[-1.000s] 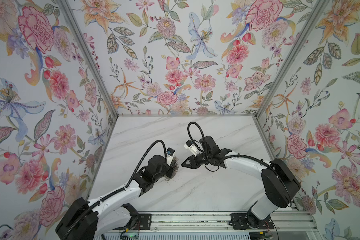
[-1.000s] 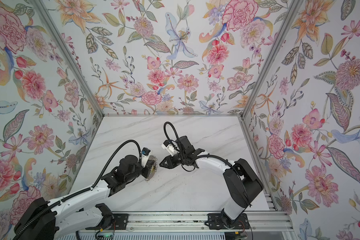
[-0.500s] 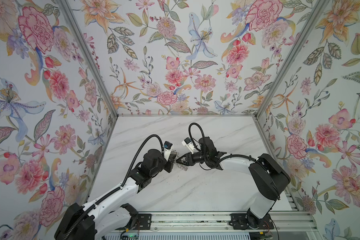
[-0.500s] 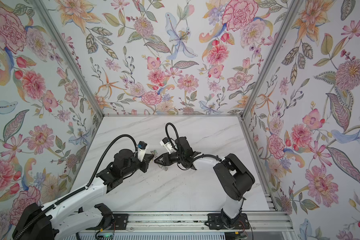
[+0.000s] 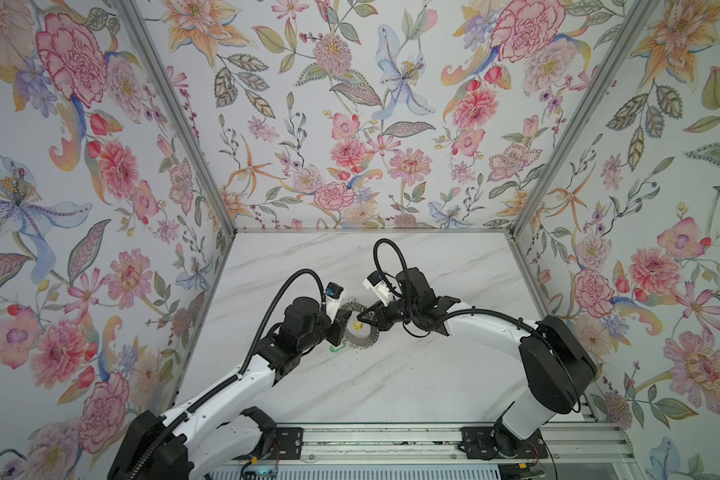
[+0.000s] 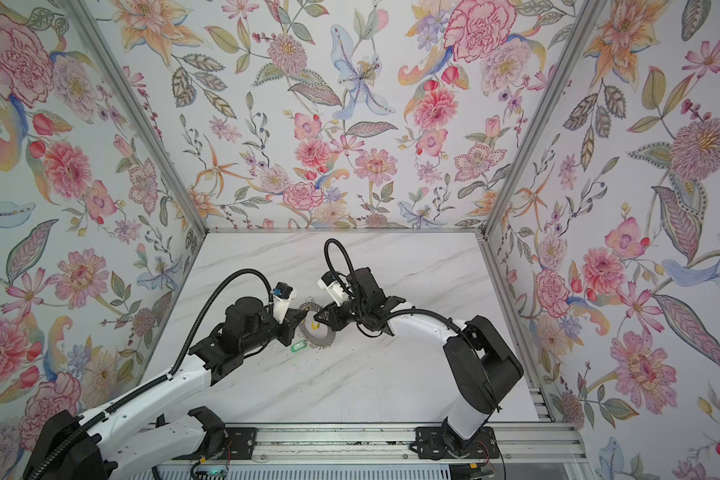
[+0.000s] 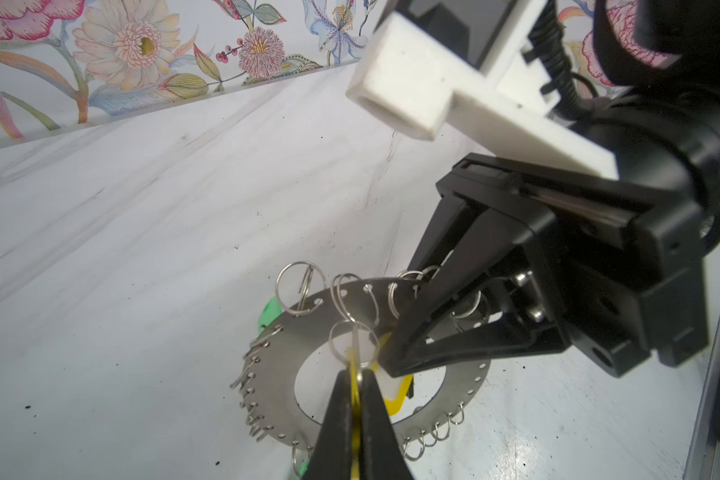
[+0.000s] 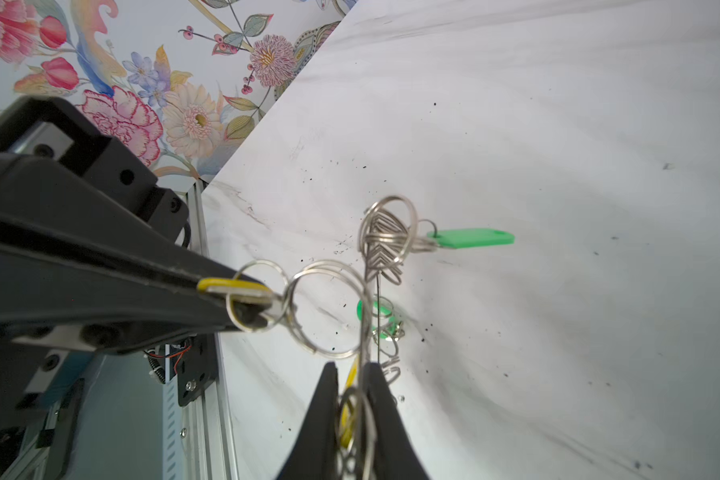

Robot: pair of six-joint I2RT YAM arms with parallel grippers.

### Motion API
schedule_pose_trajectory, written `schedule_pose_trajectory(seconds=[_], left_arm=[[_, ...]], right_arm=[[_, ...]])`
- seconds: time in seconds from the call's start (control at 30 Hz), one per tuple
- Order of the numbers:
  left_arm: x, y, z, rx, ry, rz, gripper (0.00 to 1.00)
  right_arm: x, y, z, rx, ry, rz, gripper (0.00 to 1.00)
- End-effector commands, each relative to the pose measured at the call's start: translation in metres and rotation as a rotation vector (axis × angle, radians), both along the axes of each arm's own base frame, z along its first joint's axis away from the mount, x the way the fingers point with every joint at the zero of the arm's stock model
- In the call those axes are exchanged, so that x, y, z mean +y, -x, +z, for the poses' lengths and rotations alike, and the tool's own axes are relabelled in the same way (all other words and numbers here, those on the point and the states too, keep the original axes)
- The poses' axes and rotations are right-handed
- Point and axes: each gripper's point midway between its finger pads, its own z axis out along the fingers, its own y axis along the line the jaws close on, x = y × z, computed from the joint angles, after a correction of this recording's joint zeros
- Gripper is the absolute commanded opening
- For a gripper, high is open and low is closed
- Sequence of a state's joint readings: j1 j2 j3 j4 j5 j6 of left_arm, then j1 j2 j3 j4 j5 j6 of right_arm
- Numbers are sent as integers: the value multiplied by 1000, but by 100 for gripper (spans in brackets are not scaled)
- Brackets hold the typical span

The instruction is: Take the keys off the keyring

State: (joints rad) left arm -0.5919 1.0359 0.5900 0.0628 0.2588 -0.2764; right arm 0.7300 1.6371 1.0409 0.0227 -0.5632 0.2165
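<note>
The keyring (image 7: 279, 361) is a grey disc fringed with wire loops, held tilted just above the marble between both grippers, as both top views show (image 5: 366, 336) (image 6: 317, 336). My left gripper (image 7: 356, 376) (image 5: 344, 318) is shut on a yellow-tagged key (image 8: 242, 291), which hangs from the disc by linked rings. My right gripper (image 8: 352, 372) (image 5: 364, 319) is shut on the disc's rim, with another yellow tag (image 7: 395, 401) and a loop between its fingers. A green-tagged key (image 8: 470, 239) hangs off the far rim. Another green tag (image 5: 335, 348) hangs from the disc's rim.
The white marble table (image 5: 391, 386) is ringed by floral walls, with an aluminium rail (image 5: 391, 440) along the front that carries both arm bases. Dark specks dot the marble around the disc.
Both grippers have come together at the middle of the table. The left one carried the keyring up and toward the right arm, and the right gripper's jaws closed onto the disc.
</note>
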Motion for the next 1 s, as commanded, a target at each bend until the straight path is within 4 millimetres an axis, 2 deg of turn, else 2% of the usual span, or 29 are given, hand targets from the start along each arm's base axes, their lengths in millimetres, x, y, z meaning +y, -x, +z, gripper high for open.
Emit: schedule_pose_trajectory(seconds=[0.0, 0.27, 0.57, 0.97], left_arm=[[7, -7, 20, -49, 30, 30, 0], [6, -7, 18, -46, 34, 28, 0], [3, -5, 27, -63, 72, 12, 0], [-5, -1, 48, -98, 149, -31, 0]], right_arm=[[-38, -21, -17, -92, 216, -128, 9], [-56, -26, -1, -261, 299, -184, 8], [-57, -10, 14, -375, 266, -138, 10], [-62, 3, 27, -537, 332, -122, 9]])
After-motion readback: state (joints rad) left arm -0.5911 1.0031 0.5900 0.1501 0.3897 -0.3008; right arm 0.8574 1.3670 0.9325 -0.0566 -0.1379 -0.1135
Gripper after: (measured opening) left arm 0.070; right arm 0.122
